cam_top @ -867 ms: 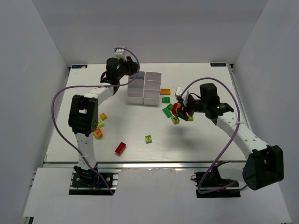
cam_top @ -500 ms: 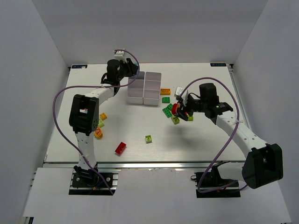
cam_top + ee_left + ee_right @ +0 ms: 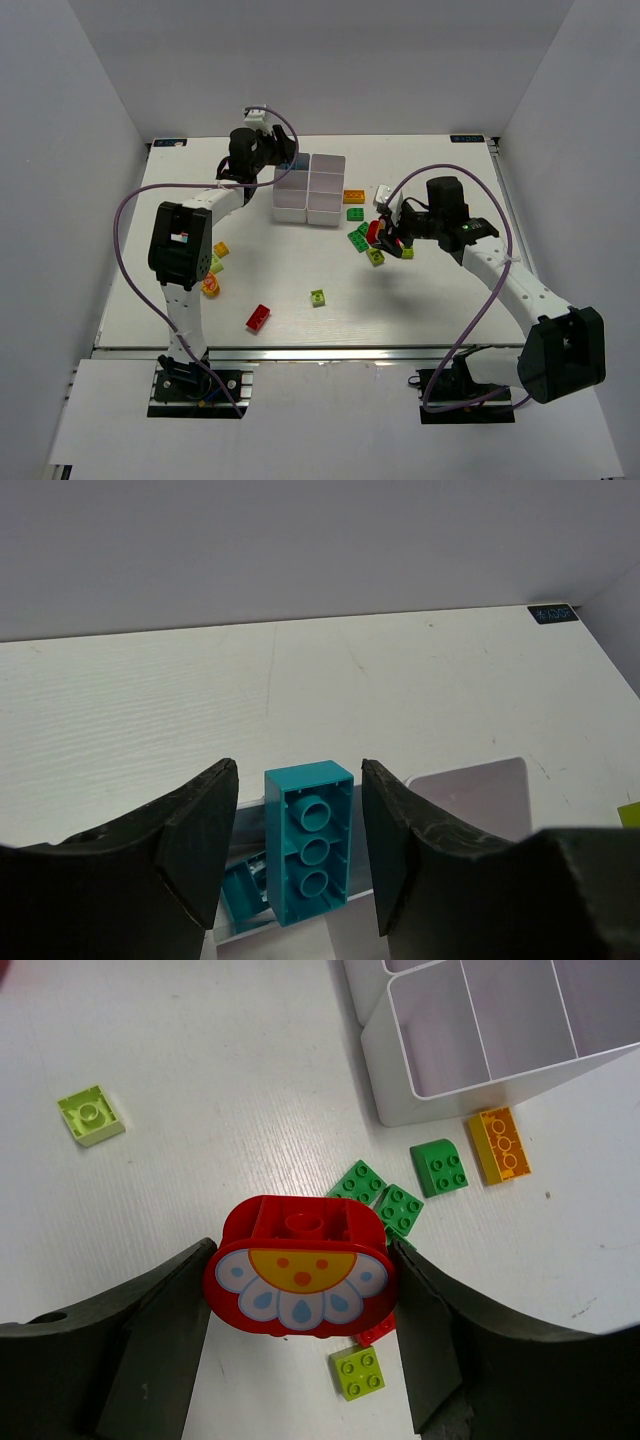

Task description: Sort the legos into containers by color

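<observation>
Table (image 3: 300, 280) carries the white tray (image 3: 322, 217) at its far middle, with loose legos (image 3: 318, 297) scattered to either side. Left claw (image 3: 298, 780), over the tray's far-left compartment, has widened since the earlier frame. Both jaws now stand clear of the teal brick (image 3: 310, 845), judged released onto a second teal brick (image 3: 245, 892) below. Right claw (image 3: 302, 1252) stays clamped on the red flower-faced brick (image 3: 300, 1280), held still; its delivery is outstanding.
</observation>
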### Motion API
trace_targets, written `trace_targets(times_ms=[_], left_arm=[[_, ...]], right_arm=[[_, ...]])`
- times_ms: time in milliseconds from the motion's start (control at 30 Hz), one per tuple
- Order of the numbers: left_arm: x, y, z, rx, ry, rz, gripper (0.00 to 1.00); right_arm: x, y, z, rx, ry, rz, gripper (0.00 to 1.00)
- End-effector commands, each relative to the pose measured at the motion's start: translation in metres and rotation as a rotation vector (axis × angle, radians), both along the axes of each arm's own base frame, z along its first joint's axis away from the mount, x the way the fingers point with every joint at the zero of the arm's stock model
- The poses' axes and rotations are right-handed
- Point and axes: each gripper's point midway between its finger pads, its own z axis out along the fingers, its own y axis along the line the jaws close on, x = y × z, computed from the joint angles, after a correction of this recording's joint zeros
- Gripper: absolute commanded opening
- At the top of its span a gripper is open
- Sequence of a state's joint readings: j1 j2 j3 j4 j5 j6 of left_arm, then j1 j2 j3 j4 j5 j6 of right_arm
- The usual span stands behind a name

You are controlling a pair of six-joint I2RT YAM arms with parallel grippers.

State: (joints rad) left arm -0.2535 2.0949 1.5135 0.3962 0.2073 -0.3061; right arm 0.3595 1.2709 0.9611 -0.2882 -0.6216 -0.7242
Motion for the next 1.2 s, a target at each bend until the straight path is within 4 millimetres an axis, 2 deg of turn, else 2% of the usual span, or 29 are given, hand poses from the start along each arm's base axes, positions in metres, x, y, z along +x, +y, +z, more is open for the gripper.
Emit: trace_targets(times_ms=[0, 167, 333, 400, 433, 500, 567, 767, 867, 900, 967, 1000, 1067, 1167], left_arm=[[-0.006, -0.002, 0.029, -0.004, -0.058, -0.004, 0.62], [-0.011, 0.001, 0.047, -0.002, -0.092, 0.006, 0.62], [-0.012, 0.004, 0.043, 0.03, -0.06, 0.011, 0.5], [-0.016, 0.005, 0.041, 0.026, -0.052, 0.014, 0.5], [-0.019, 0.007, 0.049, 0.02, -0.067, 0.02, 0.51], [-0.024, 0.01, 0.049, 0.022, -0.067, 0.038, 0.53], [-0.026, 0.014, 0.059, 0.025, -0.081, 0.051, 0.54], [-0.036, 0.018, 0.058, 0.063, -0.059, 0.047, 0.52], [-0.043, 0.016, 0.053, 0.07, -0.047, 0.021, 0.43], [-0.045, 0.015, 0.049, 0.077, -0.031, 0.011, 0.33], [-0.049, 0.01, 0.044, 0.084, -0.012, -0.028, 0.22], [-0.05, 0.008, 0.041, 0.09, 0.005, -0.04, 0.13], [-0.051, 0.005, 0.031, 0.1, 0.038, -0.068, 0.08], [-0.05, 0.0, 0.029, 0.097, 0.046, -0.091, 0.07]], right_arm=[[0.006, 0.005, 0.021, 0.035, -0.042, 0.015, 0.06], [0.004, 0.005, 0.022, 0.037, -0.041, 0.018, 0.06], [0.005, 0.005, 0.023, 0.037, -0.043, 0.02, 0.06], [0.005, 0.005, 0.024, 0.037, -0.046, 0.02, 0.06], [0.004, 0.005, 0.024, 0.037, -0.046, 0.02, 0.06], [0.002, 0.004, 0.022, 0.037, -0.045, 0.02, 0.06], [0.001, 0.004, 0.022, 0.037, -0.044, 0.02, 0.06], [0.002, 0.005, 0.022, 0.04, -0.044, 0.024, 0.06], [0.002, 0.004, 0.022, 0.041, -0.044, 0.022, 0.06], [0.002, 0.005, 0.022, 0.041, -0.045, 0.024, 0.06], [0.002, 0.004, 0.021, 0.041, -0.042, 0.023, 0.06], [0.001, 0.004, 0.021, 0.04, -0.04, 0.023, 0.06], [0.001, 0.004, 0.02, 0.041, -0.04, 0.023, 0.06], [0.001, 0.004, 0.02, 0.04, -0.038, 0.022, 0.06]])
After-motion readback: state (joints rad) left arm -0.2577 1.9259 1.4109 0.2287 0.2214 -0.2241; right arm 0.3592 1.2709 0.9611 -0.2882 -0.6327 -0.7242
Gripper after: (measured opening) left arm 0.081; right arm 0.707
